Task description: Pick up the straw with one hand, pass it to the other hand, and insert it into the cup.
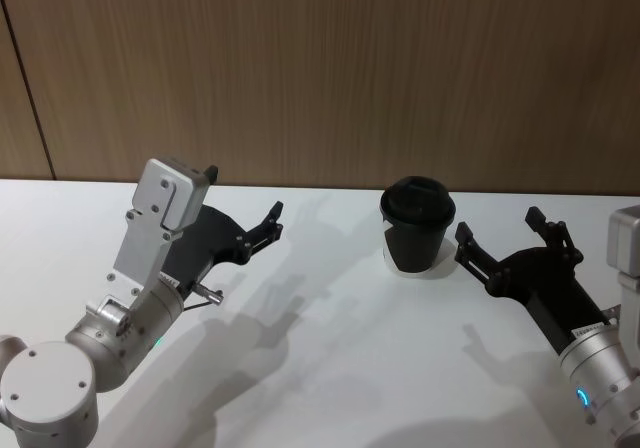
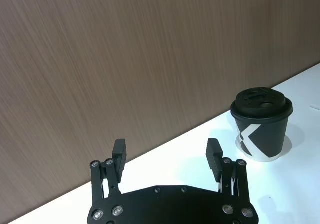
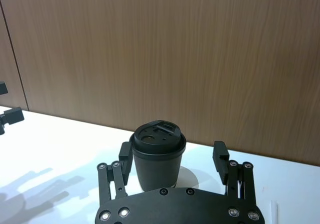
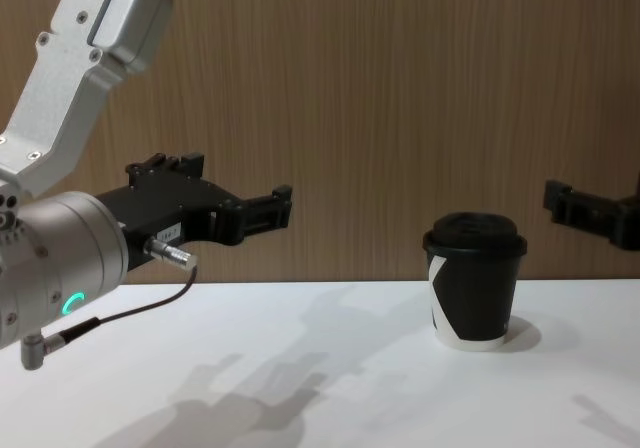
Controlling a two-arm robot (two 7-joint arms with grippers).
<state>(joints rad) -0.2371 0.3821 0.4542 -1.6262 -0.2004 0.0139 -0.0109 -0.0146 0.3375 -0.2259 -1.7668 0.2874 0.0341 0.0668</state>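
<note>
where the cup [image 1: 417,230] stands lidded, wood panelling [image 1: 320,68] rises behind.

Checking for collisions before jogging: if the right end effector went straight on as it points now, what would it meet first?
Probably the cup: the right wrist view shows it dead ahead of the open right end effector; how far is unclear.

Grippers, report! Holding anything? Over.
Left gripper open, empty, raised left of cup. Right gripper open, empty, just right of cup. Cup upright on table, lid on. Nothing blocking it.
</note>
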